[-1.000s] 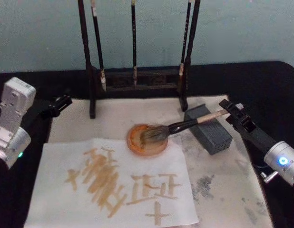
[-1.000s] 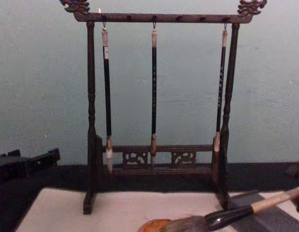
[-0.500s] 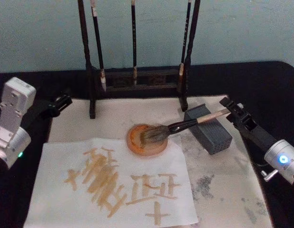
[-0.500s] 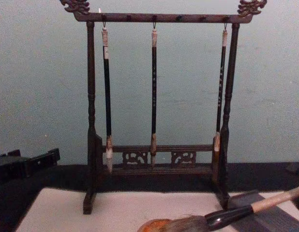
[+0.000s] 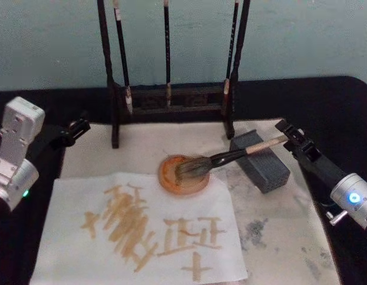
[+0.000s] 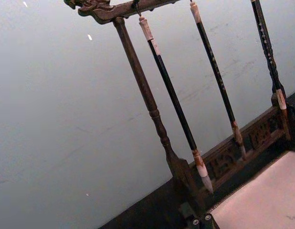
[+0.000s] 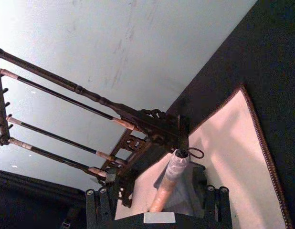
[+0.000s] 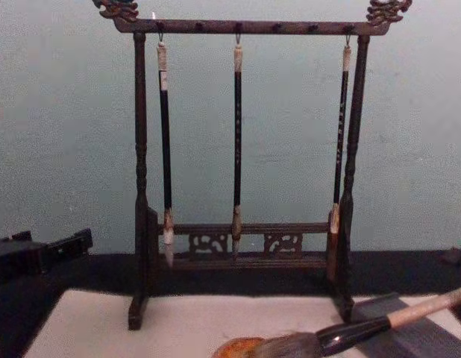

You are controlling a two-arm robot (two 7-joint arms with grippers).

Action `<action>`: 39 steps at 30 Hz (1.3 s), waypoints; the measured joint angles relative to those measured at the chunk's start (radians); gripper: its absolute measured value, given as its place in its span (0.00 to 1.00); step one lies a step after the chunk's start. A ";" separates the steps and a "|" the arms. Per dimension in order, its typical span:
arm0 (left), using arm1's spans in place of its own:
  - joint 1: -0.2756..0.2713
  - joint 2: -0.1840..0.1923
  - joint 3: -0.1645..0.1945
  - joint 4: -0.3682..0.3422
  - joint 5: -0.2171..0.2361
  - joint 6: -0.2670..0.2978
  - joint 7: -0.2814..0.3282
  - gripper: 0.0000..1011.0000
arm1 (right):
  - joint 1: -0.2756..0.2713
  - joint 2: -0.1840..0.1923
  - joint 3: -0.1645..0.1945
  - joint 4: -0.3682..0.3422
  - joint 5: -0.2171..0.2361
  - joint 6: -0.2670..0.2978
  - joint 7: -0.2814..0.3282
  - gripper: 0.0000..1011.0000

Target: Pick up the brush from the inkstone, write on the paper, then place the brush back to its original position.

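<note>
The brush [image 5: 231, 155] lies still: its grey-brown bristles rest in a round orange dish [image 5: 171, 181] and its pale handle lies across the dark grey inkstone block [image 5: 263, 169]. My right gripper [image 5: 288, 133] is at the handle's capped end, open. In the right wrist view the handle [image 7: 169, 179] lies between the wide-spread fingers [image 7: 97, 195] without touching them. The paper [image 5: 82, 196], a white sheet with tan strokes, lies in front of the dish. My left gripper [image 5: 79, 126] is parked at the mat's far left corner, open. The chest view shows the brush [image 8: 350, 333] low at the right.
A dark wooden rack [image 5: 171, 98] with three slim hanging brushes stands behind the dish. An off-white felt mat [image 5: 284, 231] with grey stains lies under everything on a black table. The mat is bare to the right of the paper.
The brush stays put on dish and block. My right gripper has drawn back slightly to the right. The left arm has not moved.
</note>
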 joint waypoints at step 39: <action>0.000 0.000 0.000 0.000 0.000 0.000 0.000 0.99 | -0.002 -0.002 0.003 -0.001 -0.002 0.005 -0.001 0.18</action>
